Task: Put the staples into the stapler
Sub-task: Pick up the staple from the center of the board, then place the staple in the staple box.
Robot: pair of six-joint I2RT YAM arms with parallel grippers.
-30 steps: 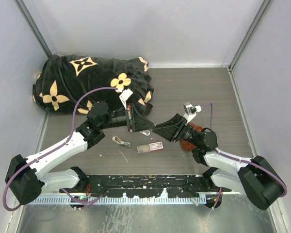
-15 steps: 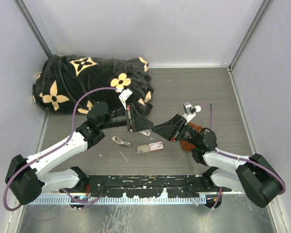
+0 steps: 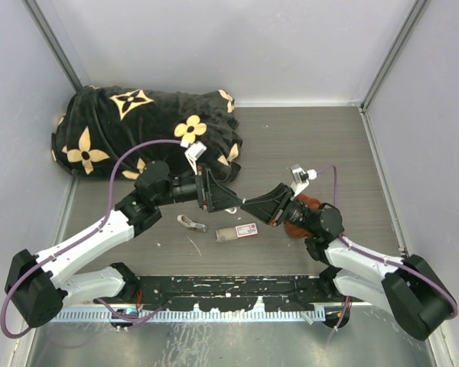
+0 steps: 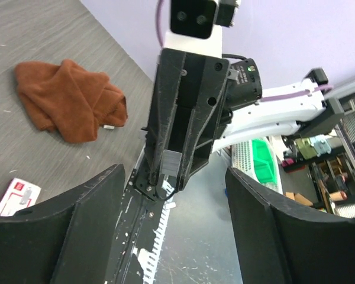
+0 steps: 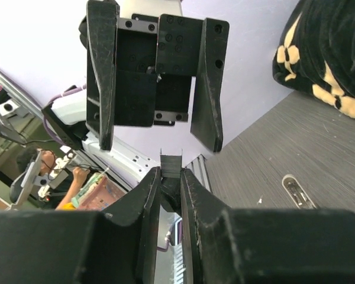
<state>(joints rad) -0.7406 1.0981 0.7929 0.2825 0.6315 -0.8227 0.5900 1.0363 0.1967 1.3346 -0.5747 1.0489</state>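
Observation:
A short grey strip of staples (image 5: 171,163) sticks up from between the tips of my right gripper (image 5: 170,177), which is shut on it, in the air above the table. My left gripper (image 4: 176,198) faces it tip to tip and stands open, its fingers (image 5: 102,77) wide on either side of the strip and off it. In the left wrist view the staples (image 4: 170,165) show at the right gripper's (image 4: 167,180) tips. The stapler (image 3: 191,223) lies open on the table below the left gripper (image 3: 226,199). The white staple box (image 3: 239,232) with its red label lies to its right.
A rust-brown cloth (image 3: 300,217) lies under the right wrist. A black blanket (image 3: 138,126) with tan flowers fills the back left corner. Grey walls close in the table on three sides. A black rail (image 3: 229,287) runs along the near edge.
My left gripper has opened and let go of the staple strip, and its arm has drawn back a little to the left. The right gripper has closed on the strip.

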